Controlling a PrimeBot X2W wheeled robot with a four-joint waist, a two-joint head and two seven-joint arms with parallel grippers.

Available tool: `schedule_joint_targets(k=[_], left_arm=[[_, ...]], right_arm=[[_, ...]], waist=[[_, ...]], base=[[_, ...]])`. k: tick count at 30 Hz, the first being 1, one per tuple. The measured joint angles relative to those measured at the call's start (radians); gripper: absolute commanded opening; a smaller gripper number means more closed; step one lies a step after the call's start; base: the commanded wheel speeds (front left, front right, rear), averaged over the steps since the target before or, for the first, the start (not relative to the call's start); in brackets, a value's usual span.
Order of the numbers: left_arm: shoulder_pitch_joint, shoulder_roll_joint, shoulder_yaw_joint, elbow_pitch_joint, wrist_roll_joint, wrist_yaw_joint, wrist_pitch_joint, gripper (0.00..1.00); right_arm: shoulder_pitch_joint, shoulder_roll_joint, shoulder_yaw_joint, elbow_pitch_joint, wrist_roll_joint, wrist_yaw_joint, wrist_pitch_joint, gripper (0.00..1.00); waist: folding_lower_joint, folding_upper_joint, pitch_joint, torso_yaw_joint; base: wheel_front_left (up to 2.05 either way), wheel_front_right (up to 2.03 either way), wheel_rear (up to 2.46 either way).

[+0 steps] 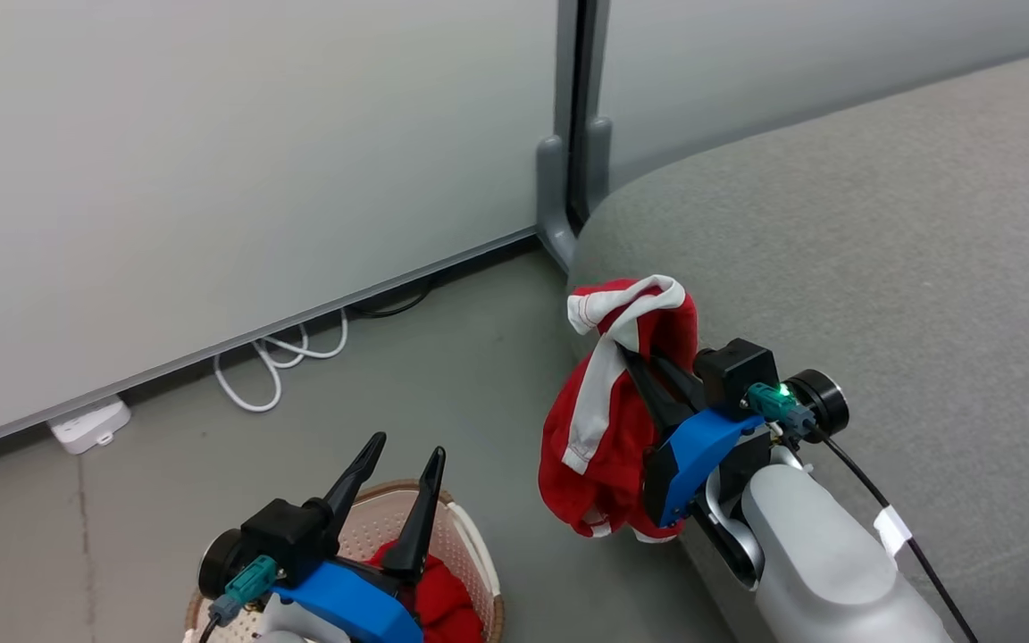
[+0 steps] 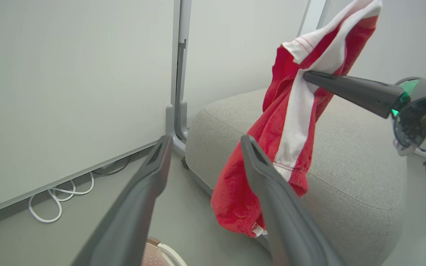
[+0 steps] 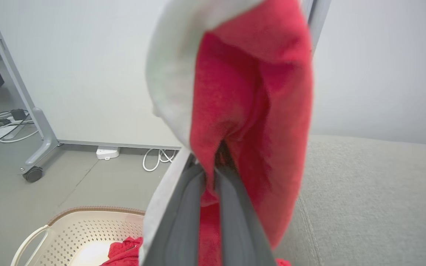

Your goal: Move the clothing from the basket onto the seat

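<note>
My right gripper (image 1: pixel 629 355) is shut on a red and white piece of clothing (image 1: pixel 599 420), which hangs in the air over the near left edge of the grey seat (image 1: pixel 881 223). In the right wrist view the fabric (image 3: pixel 250 103) drapes over the closed gripper (image 3: pixel 213 173). A second red garment (image 1: pixel 443 607) lies in the cream basket (image 1: pixel 470 536) on the floor at the lower left. Above the basket my left gripper (image 1: pixel 407 445) is open with nothing between its fingers. The left wrist view looks past the open left gripper (image 2: pixel 206 139) at the hanging garment (image 2: pixel 290 122) and the seat (image 2: pixel 346 166).
A pale partition wall with a grey post (image 1: pixel 573 134) stands behind the seat. A white cable (image 1: pixel 278 362) and a power strip (image 1: pixel 86 424) lie on the grey floor along the wall. A wheeled partition foot (image 3: pixel 33 171) stands further off.
</note>
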State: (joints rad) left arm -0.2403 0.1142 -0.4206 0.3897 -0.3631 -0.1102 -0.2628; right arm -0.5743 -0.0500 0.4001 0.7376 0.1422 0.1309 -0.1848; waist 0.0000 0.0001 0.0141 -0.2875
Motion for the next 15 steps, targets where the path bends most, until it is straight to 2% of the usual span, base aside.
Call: schedule_joint_targets(k=[9, 15], left_arm=[[0.003, -0.008, 0.016, 0.001, 0.022, -0.007, 0.0, 1.0], [0.003, -0.012, 0.02, 0.003, 0.031, -0.013, 0.0, 1.0]], right_arm=[[-0.001, 0.0, -0.005, -0.004, 0.001, 0.0, 0.0, 0.0], [0.0, 0.0, -0.007, -0.005, 0.002, 0.0, -0.002, 0.0]], waist=[[0.0, 0.0, 0.013, -0.138], [0.0, 0.0, 0.025, -0.199]], base=[[0.0, 0.0, 0.0], [0.0, 0.0, 0.0]])
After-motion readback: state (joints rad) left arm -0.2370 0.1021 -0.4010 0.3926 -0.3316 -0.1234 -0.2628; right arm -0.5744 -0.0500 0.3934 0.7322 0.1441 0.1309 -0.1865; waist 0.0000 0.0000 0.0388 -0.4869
